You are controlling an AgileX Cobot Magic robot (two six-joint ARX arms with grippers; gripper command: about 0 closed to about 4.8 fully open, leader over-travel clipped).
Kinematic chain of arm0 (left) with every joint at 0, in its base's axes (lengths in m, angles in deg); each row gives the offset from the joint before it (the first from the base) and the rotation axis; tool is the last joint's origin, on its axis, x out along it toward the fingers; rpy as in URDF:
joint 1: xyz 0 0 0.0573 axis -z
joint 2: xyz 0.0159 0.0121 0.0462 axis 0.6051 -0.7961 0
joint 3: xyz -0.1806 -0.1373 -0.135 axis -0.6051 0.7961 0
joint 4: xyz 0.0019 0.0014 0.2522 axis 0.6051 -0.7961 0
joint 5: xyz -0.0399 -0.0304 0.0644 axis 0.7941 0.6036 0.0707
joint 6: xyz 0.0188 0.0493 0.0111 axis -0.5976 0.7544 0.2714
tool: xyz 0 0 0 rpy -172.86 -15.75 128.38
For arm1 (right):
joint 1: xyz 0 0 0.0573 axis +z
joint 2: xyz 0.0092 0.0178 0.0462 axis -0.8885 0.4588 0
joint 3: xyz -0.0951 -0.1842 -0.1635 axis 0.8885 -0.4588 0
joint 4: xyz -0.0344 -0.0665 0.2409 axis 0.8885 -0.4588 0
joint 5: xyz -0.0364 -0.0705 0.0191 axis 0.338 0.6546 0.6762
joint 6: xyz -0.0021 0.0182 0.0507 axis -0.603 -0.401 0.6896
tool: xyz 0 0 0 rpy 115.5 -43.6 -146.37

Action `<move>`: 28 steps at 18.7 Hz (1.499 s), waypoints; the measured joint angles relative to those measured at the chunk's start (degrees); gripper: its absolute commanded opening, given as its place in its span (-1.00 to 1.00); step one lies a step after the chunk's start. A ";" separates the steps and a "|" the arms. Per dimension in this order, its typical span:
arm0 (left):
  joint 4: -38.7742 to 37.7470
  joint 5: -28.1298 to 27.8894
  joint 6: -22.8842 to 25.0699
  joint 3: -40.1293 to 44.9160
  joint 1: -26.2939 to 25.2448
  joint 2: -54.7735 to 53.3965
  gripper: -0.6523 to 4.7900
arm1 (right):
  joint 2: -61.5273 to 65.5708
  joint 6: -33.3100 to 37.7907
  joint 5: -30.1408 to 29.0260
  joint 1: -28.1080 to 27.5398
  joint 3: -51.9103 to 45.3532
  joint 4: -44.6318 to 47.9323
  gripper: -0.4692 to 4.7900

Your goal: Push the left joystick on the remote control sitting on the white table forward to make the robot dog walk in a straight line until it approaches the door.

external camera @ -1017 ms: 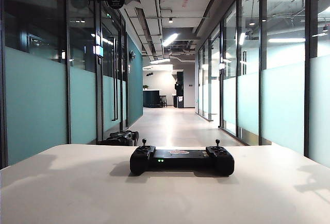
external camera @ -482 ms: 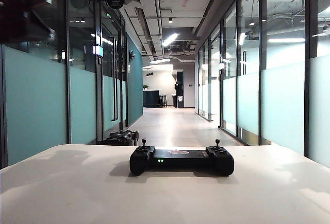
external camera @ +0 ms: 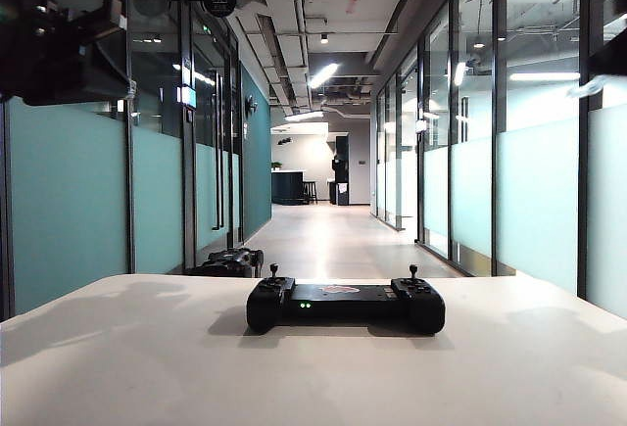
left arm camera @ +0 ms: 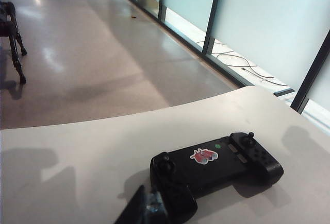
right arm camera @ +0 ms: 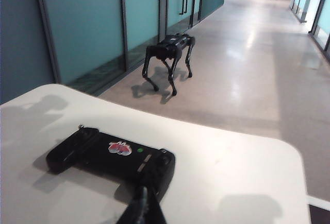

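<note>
One remote control (external camera: 345, 306) lies on one white table (external camera: 118, 367), near below both grippers. It has two joysticks, two green lights (small, side by side) and one red sticker. One robot dog (right arm camera: 168, 59) stands well beyond the right gripper (right arm camera: 141, 208); left gripper (left arm camera: 142, 208)

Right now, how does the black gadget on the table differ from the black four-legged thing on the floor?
The remote control lies flat on the white table; the robot dog stands on four legs on the corridor floor. The remote control is a wide bar with two short sticks and a red sticker; the robot dog has a boxy body on thin jointed legs. In the exterior view the remote control shows whole, the robot dog only partly. Both are black.
</note>
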 measured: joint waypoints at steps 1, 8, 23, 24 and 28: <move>0.04 0.61 0.00 -0.33 0.00 -0.46 -0.78 | 1.42 0.00 0.15 0.20 0.00 0.79 -0.83; 0.07 2.84 0.00 -1.84 0.02 -5.22 -0.78 | 14.25 0.00 0.28 0.79 0.02 10.86 -0.83; 0.39 5.68 0.00 -2.78 0.00 -11.50 -0.78 | 42.45 1.31 -0.11 3.74 6.93 25.16 -0.83; 0.31 6.08 0.00 -3.34 0.00 -12.28 -0.78 | 44.09 1.90 -0.04 3.69 7.74 25.29 -0.83; -0.98 8.39 0.00 -6.14 0.02 -14.64 -0.78 | 50.16 6.95 0.13 3.69 10.14 27.02 -0.83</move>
